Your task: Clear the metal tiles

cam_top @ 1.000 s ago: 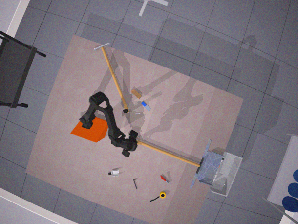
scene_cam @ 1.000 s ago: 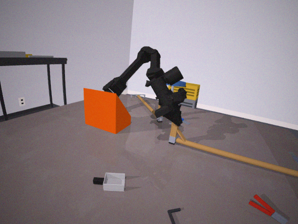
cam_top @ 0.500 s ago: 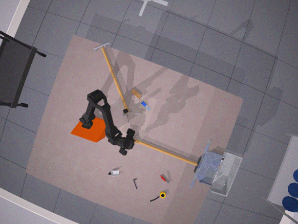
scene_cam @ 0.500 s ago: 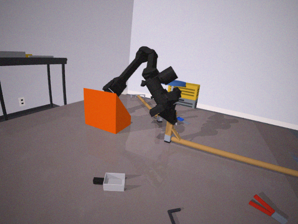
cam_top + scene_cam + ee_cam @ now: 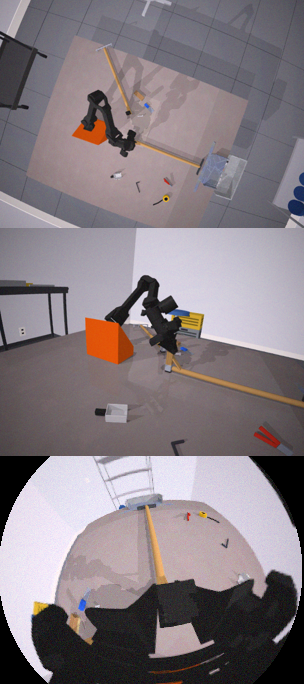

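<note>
partly, hand [image 5: 135,142] [image 5: 172,352] [image 5: 166,585] gripping the long scraper [image 5: 169,154] [image 5: 236,386] [image 5: 154,548], fingertips hard to make out, blade cut off in the exterior view

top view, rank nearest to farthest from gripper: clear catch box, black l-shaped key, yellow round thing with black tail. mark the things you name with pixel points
1. Black L-shaped key [image 5: 138,187] [image 5: 177,442] [image 5: 226,547], lower middle
2. Yellow round thing [image 5: 168,198] [image 5: 203,514] with black tail, lower right of key
3. Clear catch box [image 5: 239,178] [image 5: 157,498], far right

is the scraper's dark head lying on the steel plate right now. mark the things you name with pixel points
No, the dark head [image 5: 200,167] is on the table just short of the blue-grey plate [image 5: 214,169], on the robot's side.
</note>
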`<state>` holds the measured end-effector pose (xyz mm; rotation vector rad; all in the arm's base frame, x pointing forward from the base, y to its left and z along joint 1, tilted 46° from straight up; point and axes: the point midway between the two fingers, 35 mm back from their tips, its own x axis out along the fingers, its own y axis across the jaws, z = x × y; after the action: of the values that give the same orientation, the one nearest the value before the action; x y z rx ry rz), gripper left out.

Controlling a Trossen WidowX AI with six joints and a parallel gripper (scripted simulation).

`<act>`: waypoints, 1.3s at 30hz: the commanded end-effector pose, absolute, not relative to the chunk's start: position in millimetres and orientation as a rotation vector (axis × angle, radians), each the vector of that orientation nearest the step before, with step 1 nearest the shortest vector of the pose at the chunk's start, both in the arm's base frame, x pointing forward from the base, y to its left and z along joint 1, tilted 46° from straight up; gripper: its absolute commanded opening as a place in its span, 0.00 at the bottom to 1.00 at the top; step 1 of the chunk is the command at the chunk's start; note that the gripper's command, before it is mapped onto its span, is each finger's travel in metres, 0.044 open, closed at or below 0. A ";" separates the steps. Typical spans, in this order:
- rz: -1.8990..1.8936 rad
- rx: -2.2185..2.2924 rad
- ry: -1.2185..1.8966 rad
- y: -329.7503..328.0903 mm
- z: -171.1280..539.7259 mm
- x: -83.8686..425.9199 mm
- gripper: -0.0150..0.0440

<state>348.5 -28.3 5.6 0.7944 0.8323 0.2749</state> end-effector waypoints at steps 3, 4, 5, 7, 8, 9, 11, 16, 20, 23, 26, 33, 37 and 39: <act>0.276 0.790 0.826 -28.8 7.3 349.1 0.25; 0.276 0.791 0.828 -28.7 6.9 349.0 0.25; 0.276 0.792 0.828 -28.6 6.8 348.9 0.25; 0.275 0.793 0.830 -28.5 6.2 348.7 0.25; 0.275 0.794 0.832 -28.4 5.9 348.6 0.25; 0.275 0.794 0.832 -28.3 5.7 348.6 0.25; 0.275 0.794 0.832 -28.3 5.6 348.6 0.25; 0.275 0.794 0.832 -28.3 5.6 348.6 0.25; 0.275 0.794 0.832 -28.3 5.6 348.6 0.25; 0.275 0.794 0.833 -28.0 5.6 348.5 0.25; 0.275 0.794 0.833 -28.0 5.6 348.5 0.25; 0.275 0.794 0.833 -28.0 5.6 348.5 0.25; 0.276 0.794 0.834 -27.8 5.5 348.4 0.25; 0.276 0.794 0.834 -27.8 5.5 348.4 0.25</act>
<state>348.4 -27.6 5.5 0.7942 0.8341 0.2763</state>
